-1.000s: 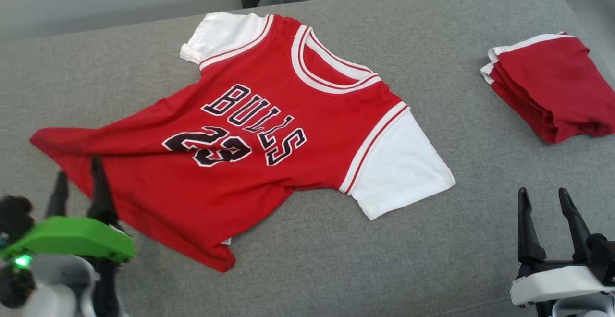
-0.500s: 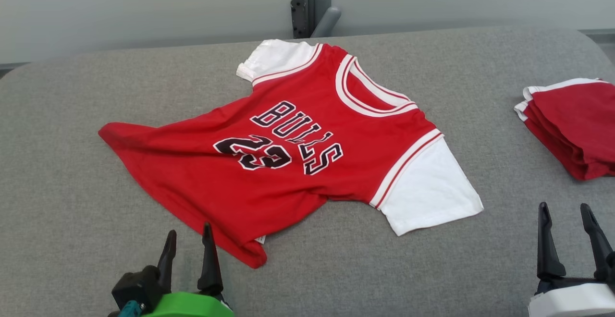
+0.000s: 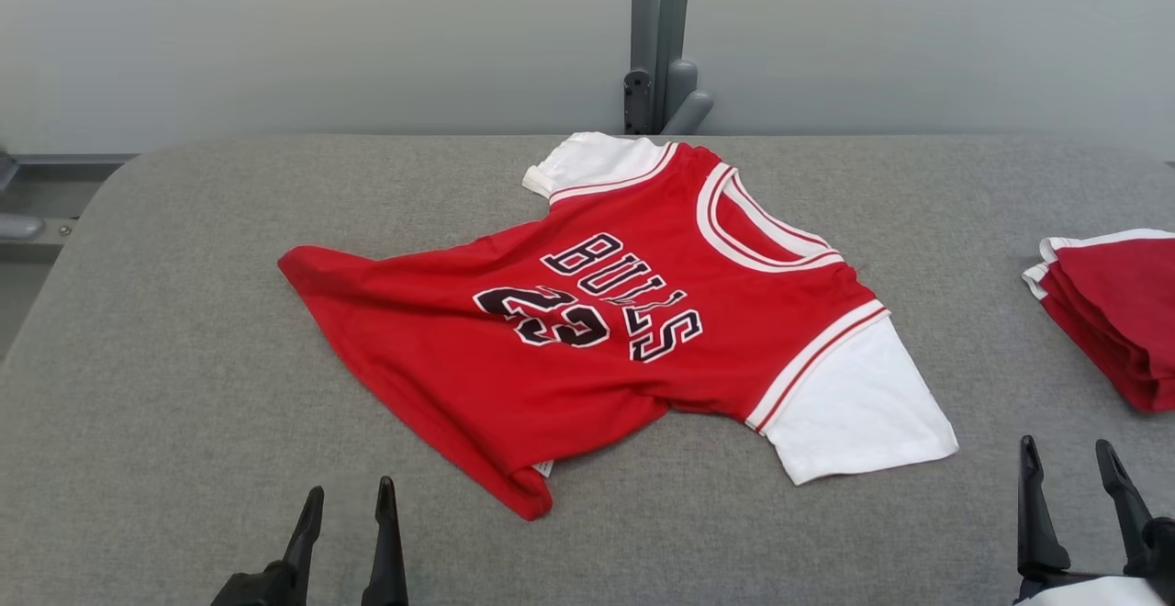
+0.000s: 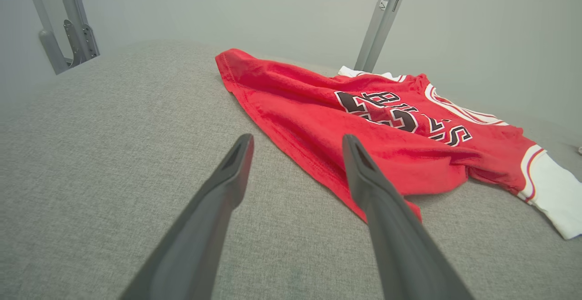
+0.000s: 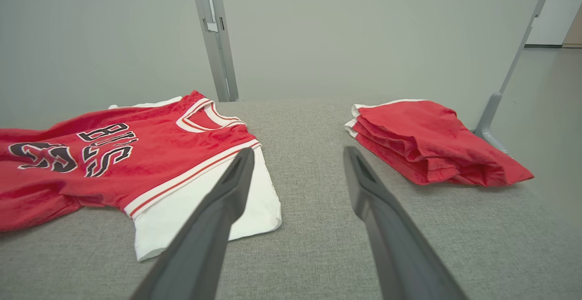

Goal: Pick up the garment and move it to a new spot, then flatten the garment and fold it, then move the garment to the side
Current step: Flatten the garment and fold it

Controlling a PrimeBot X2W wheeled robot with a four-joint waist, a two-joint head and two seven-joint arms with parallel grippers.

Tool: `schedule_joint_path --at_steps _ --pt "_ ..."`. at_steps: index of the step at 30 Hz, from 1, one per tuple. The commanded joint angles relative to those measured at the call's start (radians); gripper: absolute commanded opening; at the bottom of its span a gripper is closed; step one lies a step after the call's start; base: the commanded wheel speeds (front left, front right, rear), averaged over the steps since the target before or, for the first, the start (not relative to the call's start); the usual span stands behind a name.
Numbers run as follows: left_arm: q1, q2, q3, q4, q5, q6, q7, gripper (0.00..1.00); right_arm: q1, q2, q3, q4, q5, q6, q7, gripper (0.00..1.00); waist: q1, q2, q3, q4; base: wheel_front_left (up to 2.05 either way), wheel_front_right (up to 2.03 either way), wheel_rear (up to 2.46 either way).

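The garment (image 3: 587, 358) is a red jersey with white sleeves and black "BULLS 23" lettering. It lies spread and slightly wrinkled, face up, on the grey padded table (image 3: 184, 404). It also appears in the left wrist view as the garment (image 4: 373, 127) and in the right wrist view as the garment (image 5: 113, 163). My left gripper (image 3: 344, 500) is open at the lower left, just short of the jersey's bottom hem. At the lower right, my right gripper (image 3: 1065, 459) is open, apart from the white sleeve. Neither holds anything.
A folded red garment with white trim (image 3: 1115, 312) lies at the table's right edge, also seen as a folded pile (image 5: 432, 141). Grey metal posts (image 3: 656, 37) stand behind the table against a pale wall. The table's left edge (image 3: 55, 266) drops off.
The camera has tilted up and shifted, so the whole scene sits lower and to the right. My left gripper has drawn back off the jersey's lower hem toward the front edge.
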Motion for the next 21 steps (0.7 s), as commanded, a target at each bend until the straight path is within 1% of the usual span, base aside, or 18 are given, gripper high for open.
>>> schedule_joint_path --at_steps 1,6,10,14,17,19,21 --pt "0.017 0.0 0.013 0.003 0.014 -0.008 -0.003 1.0 0.005 -0.002 0.001 0.005 0.003 -0.001 -0.003 1.0 0.0 0.0 -0.009 0.009 0.0 0.0 0.0" --pt "0.022 -0.005 0.031 0.003 0.038 -0.031 -0.003 1.0 -0.003 -0.002 0.008 0.017 -0.002 -0.001 -0.003 1.0 0.0 0.0 -0.016 0.002 0.0 0.0 0.0" --pt "0.021 -0.006 0.035 -0.007 0.026 -0.033 -0.003 1.0 -0.011 -0.001 0.017 0.021 -0.005 -0.001 -0.003 1.0 0.0 0.0 -0.018 -0.007 0.0 0.0 0.0" --pt "0.006 -0.006 0.03 -0.025 0.021 -0.024 -0.003 1.0 -0.018 -0.001 0.014 0.012 0.001 -0.001 -0.003 1.0 0.0 0.0 -0.012 -0.012 0.0 0.0 0.0" --pt "-0.012 -0.005 0.021 -0.051 0.01 -0.009 -0.003 1.0 -0.037 -0.001 0.01 -0.015 0.022 -0.001 -0.003 1.0 0.0 0.0 0.004 -0.014 0.0 0.0 0.0" --pt "-0.022 -0.006 -0.005 -0.064 -0.006 0.002 -0.003 1.0 -0.058 -0.006 0.019 -0.017 0.035 -0.001 -0.003 1.0 0.0 0.0 0.033 -0.017 0.0 0.0 0.0" --pt "-0.037 -0.006 -0.047 -0.042 -0.018 0.013 0.0 1.0 -0.092 -0.032 0.048 0.023 0.036 -0.001 0.004 1.0 0.0 0.0 0.063 -0.023 0.0 0.0 0.0"
